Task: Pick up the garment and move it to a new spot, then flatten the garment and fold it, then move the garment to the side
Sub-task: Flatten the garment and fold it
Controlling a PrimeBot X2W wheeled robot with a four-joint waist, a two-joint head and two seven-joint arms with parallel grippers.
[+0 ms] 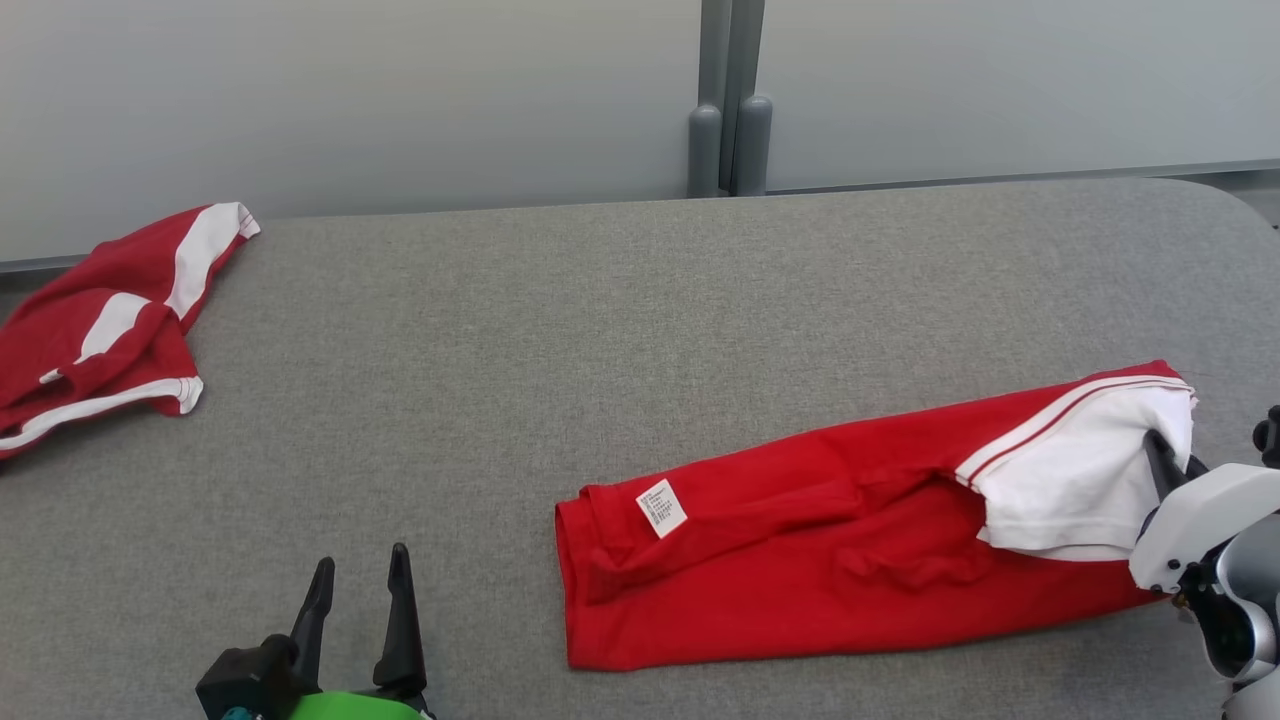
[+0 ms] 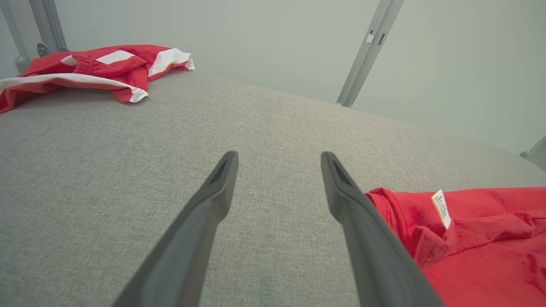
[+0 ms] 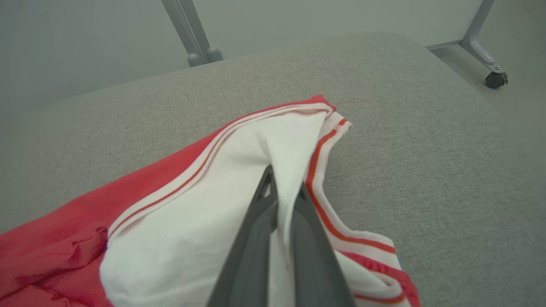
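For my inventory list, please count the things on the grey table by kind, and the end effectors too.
Garments, red with white: 2 (garment held by right end effector; second garment far left)
End effectors: 2 (left end effector is open)
Total: 4

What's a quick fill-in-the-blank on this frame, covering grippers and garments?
1. The right gripper is shut on the ____ end of the red garment.
2. The left gripper hovers over the table with its jaws ____.
3. In the head view, the label sits near the red garment's ____ end.
4. A second red-and-white garment lies at the table's far ____ corner.
Missing: white; open; left; left.
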